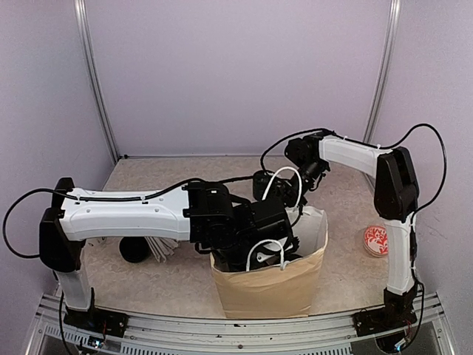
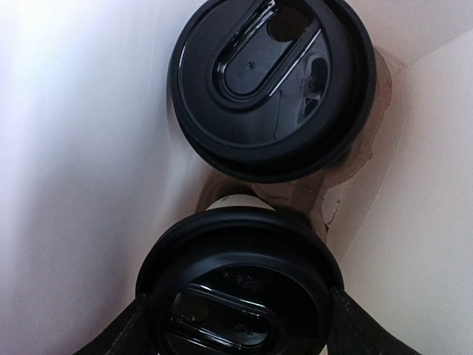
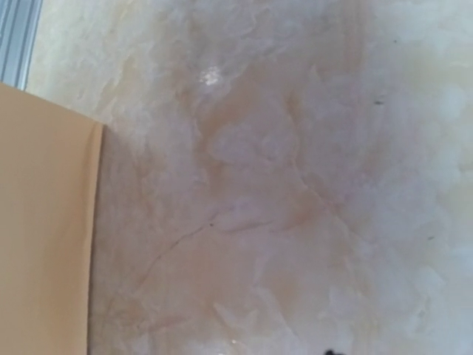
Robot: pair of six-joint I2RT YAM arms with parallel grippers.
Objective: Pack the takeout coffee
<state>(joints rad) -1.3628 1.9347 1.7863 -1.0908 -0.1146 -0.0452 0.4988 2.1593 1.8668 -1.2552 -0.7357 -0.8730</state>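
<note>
Currently inside tan paper bag point(image 1: 266, 288): one black-lidded white paper takeout cup point(image 2: 270, 81), placed; second such cup point(image 2: 236, 296) beside it, left gripper point(image 2: 240, 329) opening around it; right gripper point(image 1: 287, 194) near bag's far rim, state cannot be told.

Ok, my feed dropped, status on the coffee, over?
Left gripper opening around near cup, inside bag. Second cup beside it. Right gripper at bag's far rim, jaws unclear. Nothing blocking.
</note>
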